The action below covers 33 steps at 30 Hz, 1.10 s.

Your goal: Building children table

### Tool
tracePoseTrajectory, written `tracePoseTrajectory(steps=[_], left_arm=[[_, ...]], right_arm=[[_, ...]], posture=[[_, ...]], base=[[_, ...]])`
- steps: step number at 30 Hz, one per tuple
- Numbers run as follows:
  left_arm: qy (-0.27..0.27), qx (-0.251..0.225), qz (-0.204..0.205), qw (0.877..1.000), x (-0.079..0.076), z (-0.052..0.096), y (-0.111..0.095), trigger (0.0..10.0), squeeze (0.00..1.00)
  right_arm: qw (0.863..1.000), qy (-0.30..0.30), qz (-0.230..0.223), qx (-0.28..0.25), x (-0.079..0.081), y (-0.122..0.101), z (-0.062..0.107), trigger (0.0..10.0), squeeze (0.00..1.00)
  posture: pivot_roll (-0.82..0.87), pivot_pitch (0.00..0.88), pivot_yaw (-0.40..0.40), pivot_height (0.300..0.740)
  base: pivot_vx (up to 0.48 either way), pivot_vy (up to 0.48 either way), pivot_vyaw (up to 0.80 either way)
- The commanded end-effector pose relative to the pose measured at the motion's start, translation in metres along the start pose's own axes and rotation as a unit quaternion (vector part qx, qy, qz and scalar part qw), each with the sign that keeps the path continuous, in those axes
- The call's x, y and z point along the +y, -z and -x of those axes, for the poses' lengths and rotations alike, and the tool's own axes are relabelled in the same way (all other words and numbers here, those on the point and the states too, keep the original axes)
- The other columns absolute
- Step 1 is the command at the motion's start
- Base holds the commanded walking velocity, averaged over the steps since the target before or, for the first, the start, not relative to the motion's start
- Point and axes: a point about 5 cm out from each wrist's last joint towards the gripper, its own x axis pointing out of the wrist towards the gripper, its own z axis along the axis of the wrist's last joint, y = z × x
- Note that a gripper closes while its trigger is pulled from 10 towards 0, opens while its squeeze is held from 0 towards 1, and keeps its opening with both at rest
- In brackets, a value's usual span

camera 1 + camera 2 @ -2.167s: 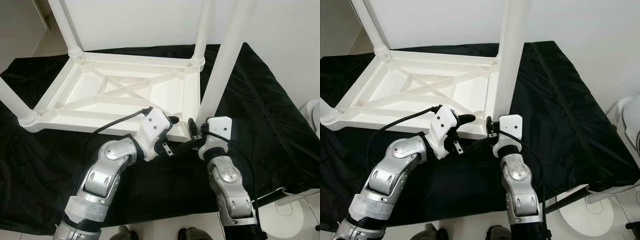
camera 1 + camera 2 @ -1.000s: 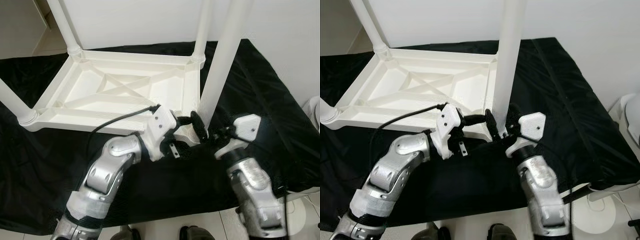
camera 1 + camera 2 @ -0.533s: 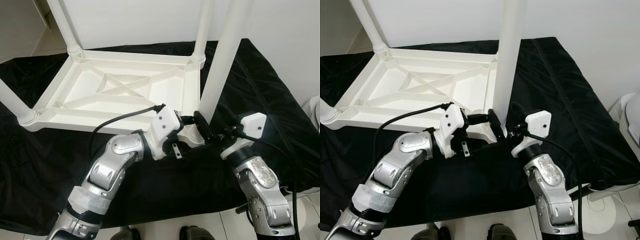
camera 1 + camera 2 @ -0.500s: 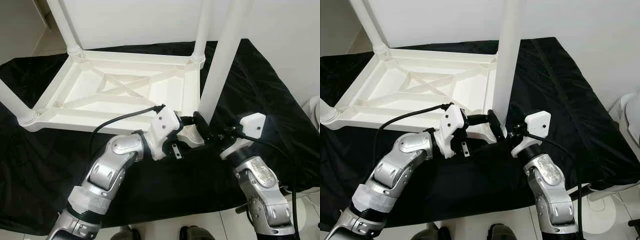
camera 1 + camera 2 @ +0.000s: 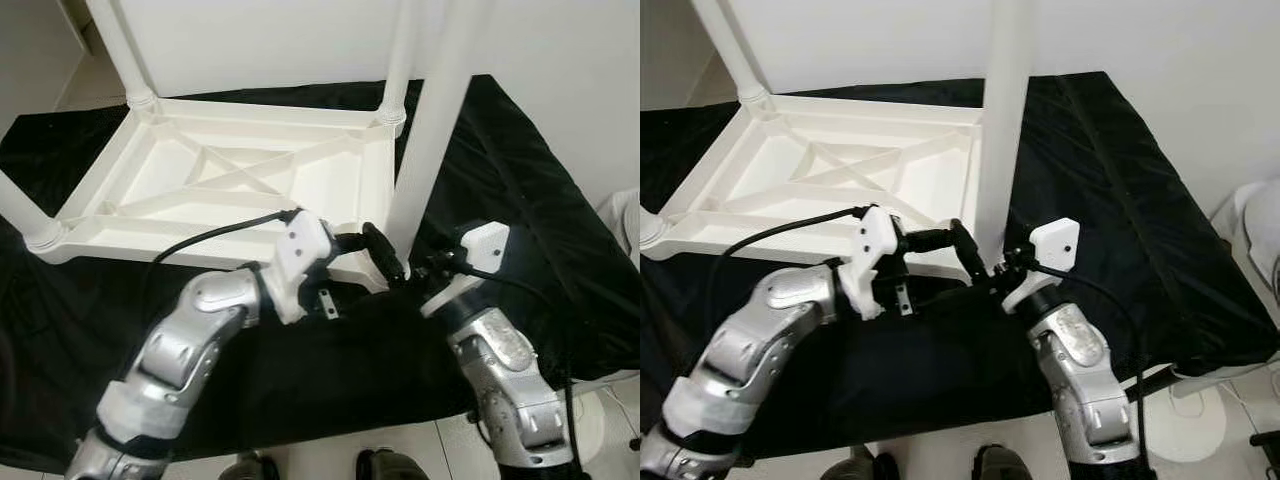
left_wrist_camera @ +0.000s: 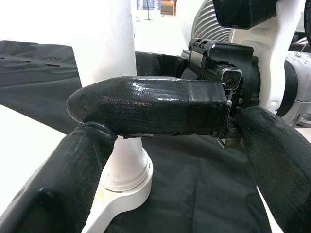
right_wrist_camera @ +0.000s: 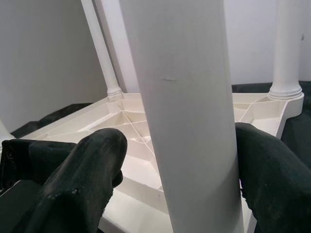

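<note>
A white plastic children's table lies upside down on a black cloth, its ribbed underside facing up. A white table leg stands upright at its near right corner. My right gripper reaches in from the right, and the right wrist view shows that leg standing between its two open black fingers. My left gripper is open at the same corner, just left of the leg. In the left wrist view its fingers spread wide around one right-gripper finger and the leg's socket.
Three more legs stand upright: far left, far right and near left. The black cloth reaches past the table on every side. A white wall rises behind. White objects sit off the cloth's right edge.
Over two seconds my right gripper swung round to the leg's right side and put its open fingers around it, while my left gripper opened and reached to the same corner. The view has shifted slightly.
</note>
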Motion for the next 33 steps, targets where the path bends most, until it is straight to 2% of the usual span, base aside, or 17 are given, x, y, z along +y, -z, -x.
tracePoseTrajectory(steps=[1, 9, 11, 17, 20, 24, 25, 27, 30, 32, 33], left_arm=[[-0.074, 0.049, -0.012, 0.996, 0.024, 0.039, 0.005, 10.0, 0.0], [-0.04, 0.031, 0.001, 0.999, 0.004, 0.02, -0.001, 10.0, 0.0], [-0.038, 0.023, 0.005, 0.999, -0.001, 0.014, -0.003, 10.0, 0.0], [-0.05, 0.011, 0.005, 0.999, -0.004, 0.004, -0.006, 10.0, 0.0], [-0.052, 0.008, 0.008, 0.999, -0.005, 0.003, -0.008, 10.0, 0.0], [-0.057, 0.013, 0.006, 0.998, -0.003, 0.006, -0.007, 10.0, 0.0], [-0.074, 0.029, -0.001, 0.997, 0.003, 0.013, -0.002, 10.0, 0.0], [-0.083, 0.037, -0.004, 0.996, 0.007, 0.016, 0.0, 10.0, 0.0], [-0.139, 0.077, -0.025, 0.987, 0.031, 0.032, 0.011, 10.0, 0.0], [-0.139, 0.077, -0.025, 0.987, 0.031, 0.032, 0.011, 10.0, 0.0], [-0.15, 0.086, -0.031, 0.984, 0.036, 0.037, 0.013, 10.0, 0.0]], right_arm=[[0.998, 0.053, 0.021, 0.015, -0.023, 0.0, 0.014, 10.0, 0.0], [0.997, 0.081, 0.007, 0.003, -0.014, 0.0, 0.008, 10.0, 0.0], [0.996, 0.091, 0.0, -0.001, -0.007, 0.0, 0.005, 10.0, 0.0], [0.994, 0.103, -0.017, -0.009, 0.012, 0.003, -0.005, 10.0, 0.0], [0.994, 0.107, -0.019, -0.009, 0.014, 0.005, -0.006, 10.0, 0.0], [0.994, 0.11, -0.019, -0.01, 0.011, 0.005, -0.005, 10.0, 0.0], [0.995, 0.093, -0.02, -0.009, 0.009, 0.003, -0.001, 10.0, 0.0], [0.996, 0.086, -0.018, -0.008, 0.008, 0.002, 0.0, 10.0, 0.0], [0.999, 0.038, -0.002, 0.014, 0.0, 0.003, 0.007, 10.0, 0.0], [0.999, 0.038, -0.002, 0.014, 0.0, 0.003, 0.007, 10.0, 0.0], [0.999, 0.028, 0.002, 0.02, -0.003, 0.004, 0.008, 10.0, 0.0]], posture=[[-0.15, 0.137, 0.066, 0.74], [-0.16, 0.145, 0.071, 0.74], [-0.16, 0.146, 0.071, 0.74], [-0.16, 0.146, 0.068, 0.74], [-0.16, 0.145, 0.067, 0.74], [-0.16, 0.146, 0.068, 0.74], [-0.16, 0.147, 0.067, 0.74], [-0.16, 0.148, 0.069, 0.74], [-0.16, 0.146, 0.071, 0.74], [-0.16, 0.146, 0.071, 0.74], [-0.16, 0.146, 0.071, 0.74]], base=[[0.0, 0.0, 0.0], [0.0, 0.0, 0.0], [0.0, 0.0, 0.0], [0.0, 0.0, 0.0], [0.0, 0.0, 0.0], [0.0, 0.0, 0.0], [0.0, 0.0, 0.0], [0.0, 0.0, 0.0], [0.0, 0.0, 0.0], [0.0, 0.0, 0.0], [0.0, 0.0, 0.0]])
